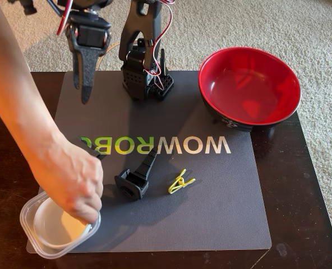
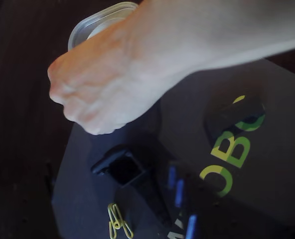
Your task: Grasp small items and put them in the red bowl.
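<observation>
A hand (image 1: pixel 70 179) reaches into a tub (image 1: pixel 48 238) left of the black part (image 1: pixel 135 179). The clip (image 1: pixel 180 182) lies just right of that part. The gripper (image 1: pixel 84 89) hangs behind, jaws unclear.

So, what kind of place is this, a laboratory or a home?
Probably a home room, not a laboratory: beige carpet surrounds a small dark table, and a household red bowl sits beside a hobby robot arm on a printed mat.
</observation>
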